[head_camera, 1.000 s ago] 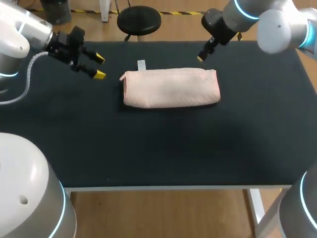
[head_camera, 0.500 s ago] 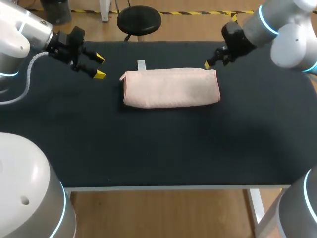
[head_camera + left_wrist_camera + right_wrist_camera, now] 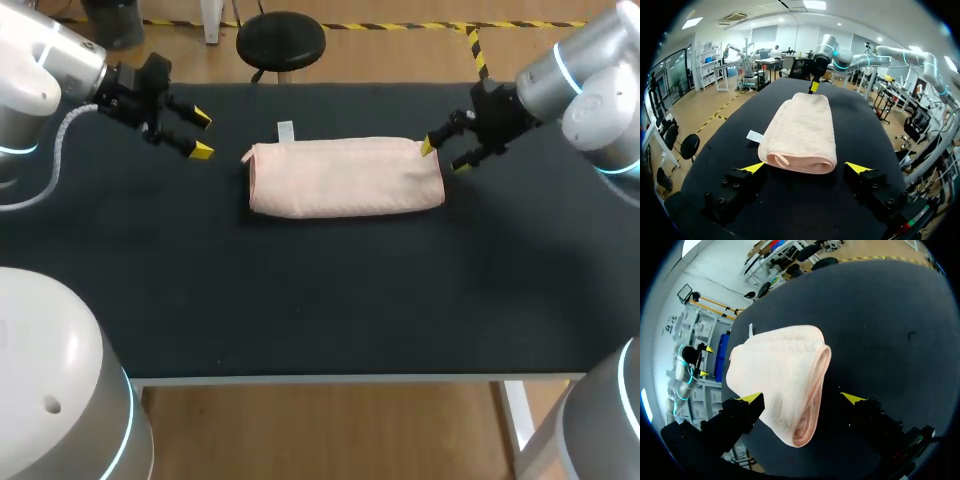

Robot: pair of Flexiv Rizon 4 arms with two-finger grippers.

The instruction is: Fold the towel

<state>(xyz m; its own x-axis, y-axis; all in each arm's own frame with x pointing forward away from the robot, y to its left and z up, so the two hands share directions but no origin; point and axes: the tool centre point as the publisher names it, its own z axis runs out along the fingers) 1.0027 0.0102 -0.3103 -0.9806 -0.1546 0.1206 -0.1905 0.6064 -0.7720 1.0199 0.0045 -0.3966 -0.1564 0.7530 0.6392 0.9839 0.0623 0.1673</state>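
A pale pink towel, folded into a long thick bundle, lies across the back middle of the black table. A small white tag sticks out at its far left corner. My left gripper hovers open a little to the left of the towel; in the left wrist view the towel lies just ahead of its gripper. My right gripper stands open at the towel's right end. From the right wrist, the towel's layered end sits between the fingers of the gripper, which do not pinch it.
The towel is the only loose object on the black table. Its front edge runs along the near side, its back edge just behind the towel.
My right arm has swung down and to the right, from above the towel's back right corner to its right end. The left arm and the towel have not moved.
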